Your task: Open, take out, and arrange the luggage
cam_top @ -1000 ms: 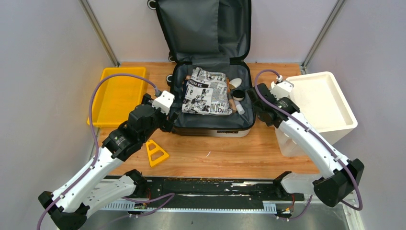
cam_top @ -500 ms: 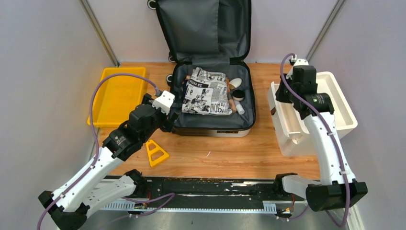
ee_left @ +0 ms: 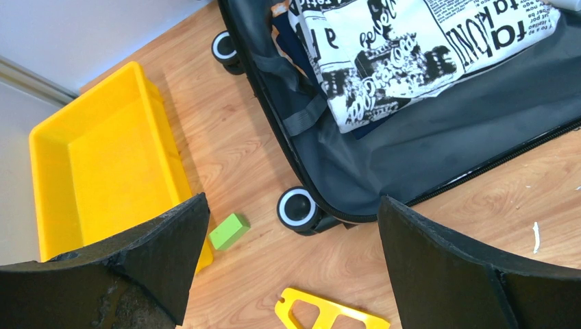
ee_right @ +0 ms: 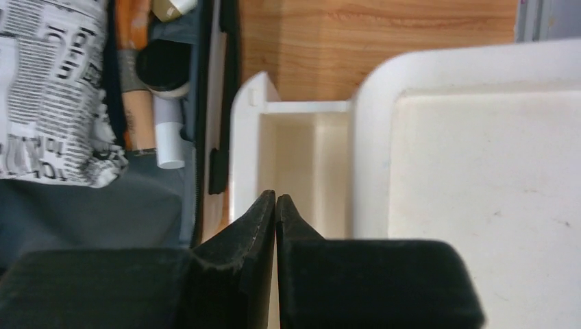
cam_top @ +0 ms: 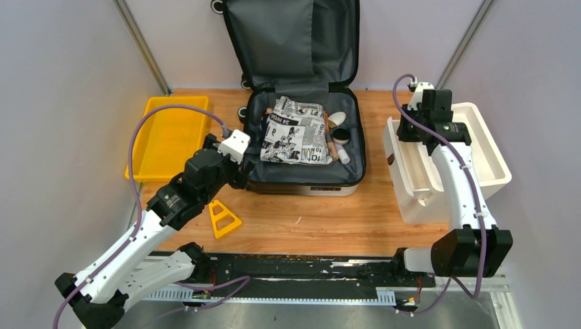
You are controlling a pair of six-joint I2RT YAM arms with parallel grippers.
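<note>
Top external view: suitcase (cam_top: 301,171) lies open mid-table, lid (cam_top: 294,41) propped up against the back wall. Inside: folded newspaper-print cloth (cam_top: 296,130), with small jars and tubes (cam_top: 337,140) in a row along its right edge. Nothing looks taken out yet.

Left gripper (ee_left: 291,226) hovers over the suitcase's near-left corner by a wheel (ee_left: 297,208), fingers spread wide, holding nothing. Right gripper (ee_right: 275,199) is pinched fully shut, empty, above the narrow side slot of the white bin (cam_top: 473,144).

Yellow tray (cam_top: 168,137) is left of the suitcase, green block (ee_left: 229,231) just beside the tray, yellow triangle piece (cam_top: 223,219) nearer the arms.

Risks, my guess: the case lies flat on its shell, so a nudge from the left arm could slide it or drop the lid. The cloth is floppy and close to the tubes; lifting it may drag or scatter them.
</note>
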